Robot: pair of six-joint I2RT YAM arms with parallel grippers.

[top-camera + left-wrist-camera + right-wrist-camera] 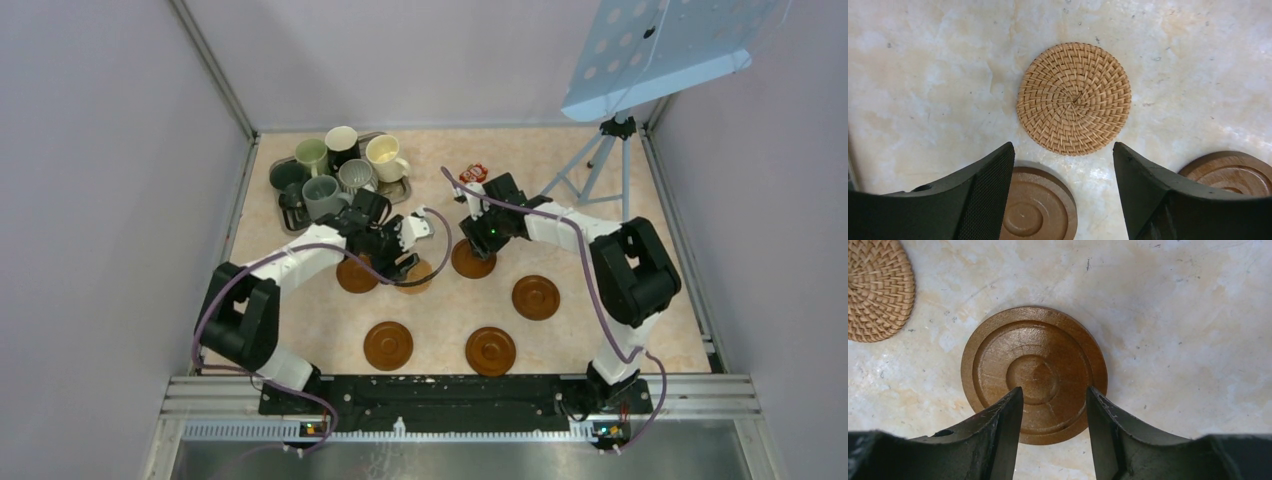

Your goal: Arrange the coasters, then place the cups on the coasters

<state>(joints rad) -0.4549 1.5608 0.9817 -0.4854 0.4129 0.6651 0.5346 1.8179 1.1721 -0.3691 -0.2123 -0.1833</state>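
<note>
6 cups (322, 192) are packed in the metal tray (290, 222), beyond the left pincer (1063, 150) and off to its left. They are cream, black with white inside, pale green, ribbed grey, grey-blue and dark grey-green, and no cup is on a coaster yet. The left pincer is held wide open over the table (923, 75) with nothing gripped. The tan woven coaster (1074, 98) lies flat just ahead of its fingertips. 1 dark coaster (1040, 210) is partly hidden under 1 finger, and a 2nd shows beside the other finger. The right pincer (1054, 390) is only partly open, with nothing between the fingers. It is poised over a 3rd dark coaster, and contact cannot be told. 2 more dark coasters (490, 351) lie flat behind both pincers, toward the arm bases, well apart from each other. A small red packet (473, 174) sits just beyond the right pincer. A tripod (600, 165) stands farther off to the right pincer's right, at the back corner.
</note>
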